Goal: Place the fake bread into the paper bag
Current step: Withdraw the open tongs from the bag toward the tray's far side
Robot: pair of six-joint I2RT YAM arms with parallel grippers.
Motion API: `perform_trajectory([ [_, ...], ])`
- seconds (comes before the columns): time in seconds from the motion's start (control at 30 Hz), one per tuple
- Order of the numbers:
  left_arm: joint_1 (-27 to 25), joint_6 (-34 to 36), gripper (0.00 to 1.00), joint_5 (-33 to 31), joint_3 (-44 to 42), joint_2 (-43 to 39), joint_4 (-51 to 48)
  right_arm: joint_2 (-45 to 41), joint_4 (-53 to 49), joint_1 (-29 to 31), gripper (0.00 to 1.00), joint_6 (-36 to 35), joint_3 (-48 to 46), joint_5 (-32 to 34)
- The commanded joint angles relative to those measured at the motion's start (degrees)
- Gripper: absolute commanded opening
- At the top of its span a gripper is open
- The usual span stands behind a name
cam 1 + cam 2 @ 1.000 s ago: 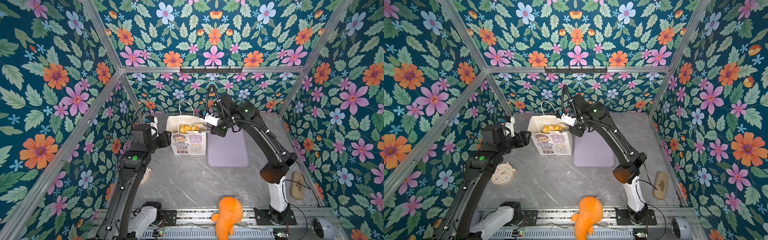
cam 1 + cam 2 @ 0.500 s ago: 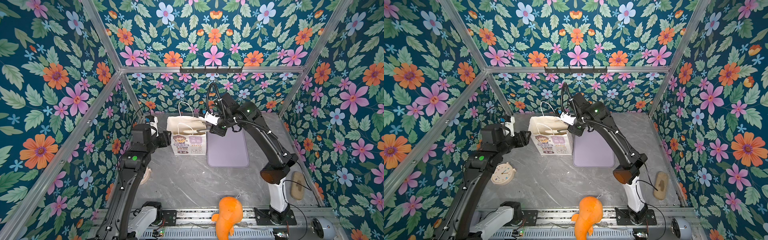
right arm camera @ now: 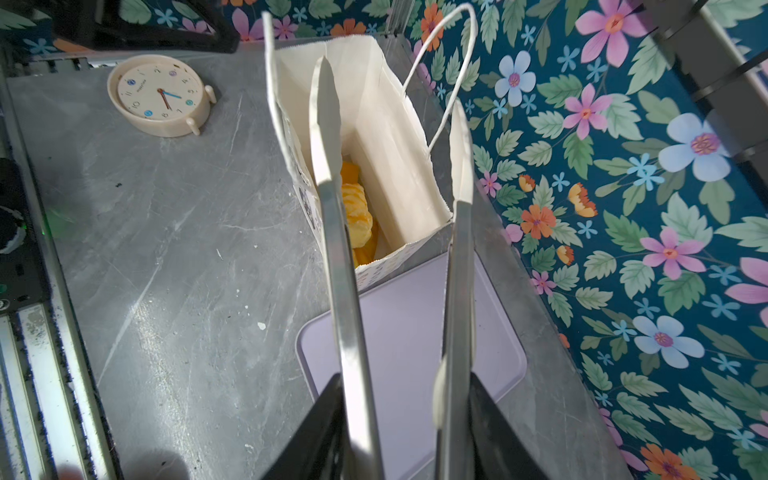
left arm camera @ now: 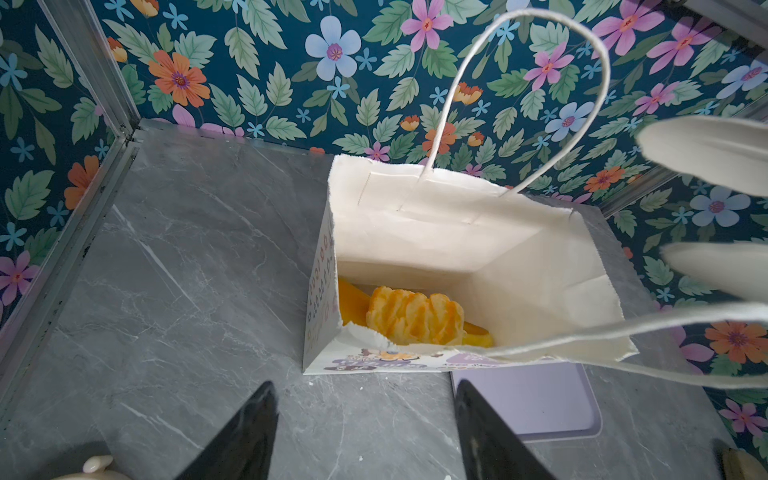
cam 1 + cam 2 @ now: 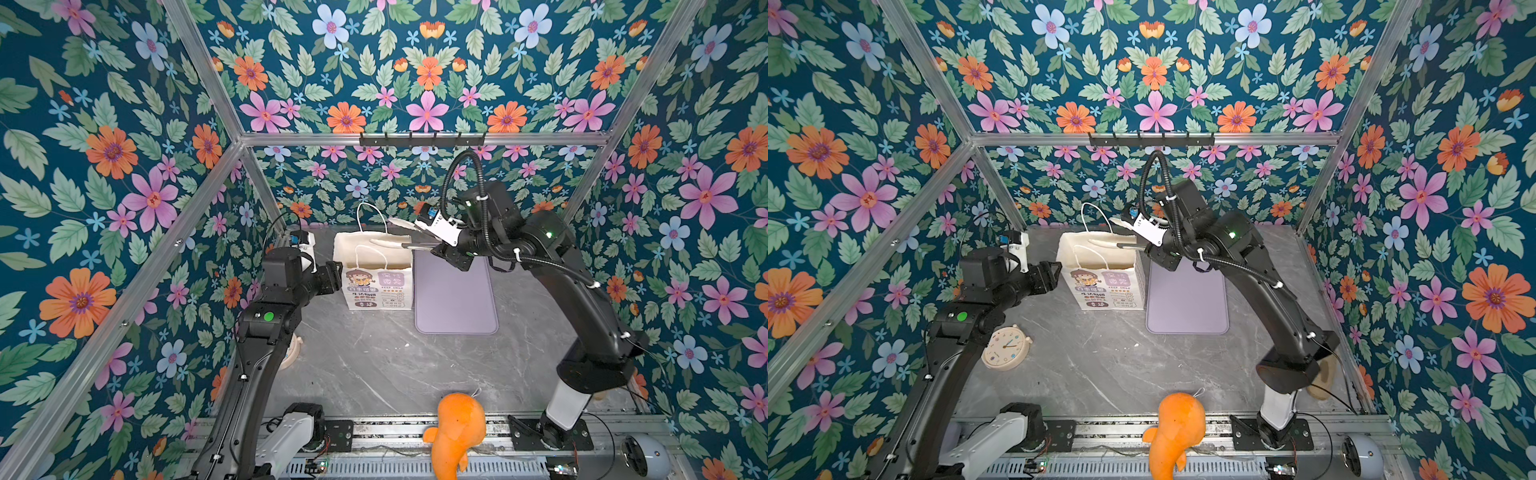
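1. Hovering over the mouth of the upright white paper bag printed with a cartoon girl, at 12 o'clock on the grey marble-look tabletop, the long metal tongs with white tips are spread and carry nothing.
2. The right gripper is clenched on the tongs' handles. The left gripper is released, with its black fingers apart. It sits just beside the bag's 9 o'clock side without touching it.
3. The golden-brown fake bread lies at the bottom of the bag, a braided roll resting on yellower pieces. The bag wall hides how many there are.
4. Step in hand, as I judge it: the drop into the bag is made. The task looks near its end, since the lilac rectangular mat at 2 o'clock is bare.
5. The next move calls for lifting the tongs straight up, then drawing them toward 3 o'clock without squeezing.
6. In the way are the white cord handles. One tong tip sits by the far handle and could snag it, tipping the light bag.
7. Around the bag:
   - A cream round clock lies at 9 o'clock.
   - An orange plush toy sits at 6 o'clock, well apart from the bag.
   - A tan oval thing at 4 o'clock is half hidden behind the right arm, and I cannot tell whether it is bread. If it is, one more fetch remains.
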Motion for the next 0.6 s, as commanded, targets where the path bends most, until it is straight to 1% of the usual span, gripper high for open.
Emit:
perform_trajectory([
  [0.0,0.1,0.4,0.68,-0.3,0.0,-0.2,0.5,-6.7,12.6,0.1,0.44,1.2,-6.1,-1.6],
  [0.17,0.0,0.3,0.68,0.1,-0.4,-0.2,1.0,-16.6,23.6,0.0,0.44,3.2,-17.4,-0.7],
  [0.33,0.0,0.1,0.68,0.7,-0.4,0.0,1.3,-20.4,24.4,0.0,0.45,6.5,-21.2,-1.5],
  [0.57,0.0,-0.1,0.68,0.7,-0.3,-0.6,1.3,-23.7,27.5,0.0,0.44,13.3,-26.8,1.9],
])
